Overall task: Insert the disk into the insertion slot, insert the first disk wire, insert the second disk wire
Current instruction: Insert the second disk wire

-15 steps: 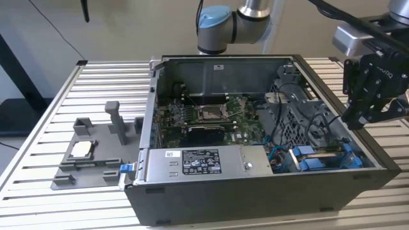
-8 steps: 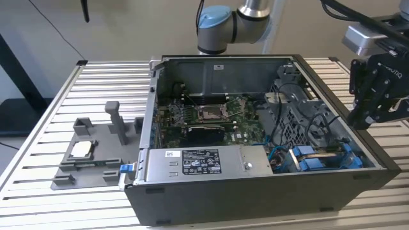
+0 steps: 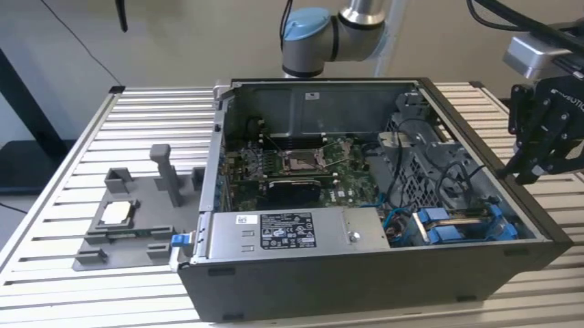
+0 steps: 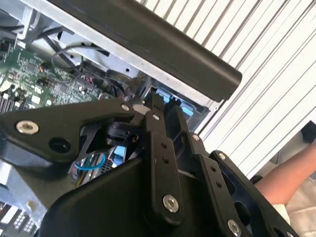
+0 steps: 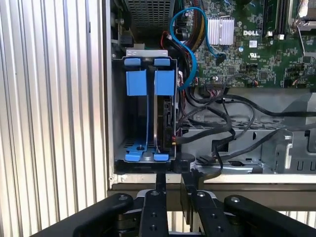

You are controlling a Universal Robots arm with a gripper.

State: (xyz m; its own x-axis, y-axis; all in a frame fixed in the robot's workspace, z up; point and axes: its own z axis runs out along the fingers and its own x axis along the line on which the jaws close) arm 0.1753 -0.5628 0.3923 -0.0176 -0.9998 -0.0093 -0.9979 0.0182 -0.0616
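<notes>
The disk point(image 5: 159, 118) stands on edge inside the insertion slot point(image 5: 148, 53), a grey metal bay with blue tabs point(image 5: 148, 81) in the corner of the open computer case point(image 3: 383, 273). A black wire point(image 5: 207, 136) runs to a dark connector at the disk's edge. A blue wire point(image 5: 190, 54) loops down from the board toward the same side; its end is hidden. My gripper point(image 5: 175, 182) hangs partly open outside the case wall, apart from the disk, with nothing between its fingers. In the exterior view the gripper point(image 3: 527, 174) is above the case's right rim, near the bay point(image 3: 461, 225).
A labelled grey power-supply box point(image 3: 273, 232) sits beside the bay, with the green motherboard point(image 3: 301, 164) behind it. A grey fixture point(image 3: 128, 219) holding a small chip lies on the slatted table at the exterior view's left. A person's arm point(image 4: 291, 173) is near the table edge.
</notes>
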